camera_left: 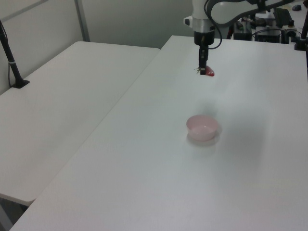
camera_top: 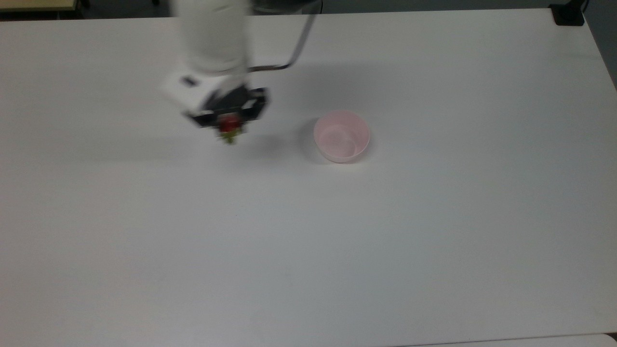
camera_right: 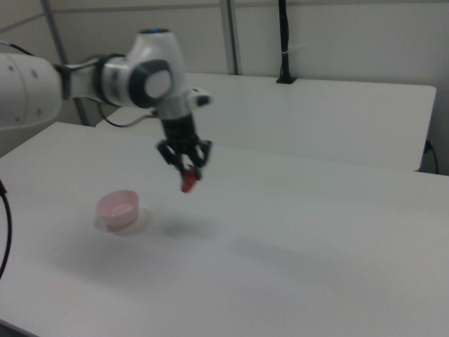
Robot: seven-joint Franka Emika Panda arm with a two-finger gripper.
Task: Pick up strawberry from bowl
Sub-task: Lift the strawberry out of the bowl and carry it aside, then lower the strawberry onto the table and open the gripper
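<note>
The red strawberry (camera_top: 228,126) with its green leafy stem hangs in the air, my gripper (camera_top: 226,120) shut on it. It is well to the top view's left of the pale pink bowl (camera_top: 342,135), which stands with nothing in it on the white table. In the left view the strawberry (camera_left: 209,72) is high above the table, beyond the bowl (camera_left: 202,127). In the right view the gripper (camera_right: 186,170) holds the strawberry (camera_right: 188,182) up to the right view's right of the bowl (camera_right: 118,209).
The white table (camera_top: 308,241) stretches wide around the bowl. A second white table (camera_left: 57,101) stands alongside at the left view's left. A black clamp post (camera_top: 569,14) sits at the table's far corner in the top view.
</note>
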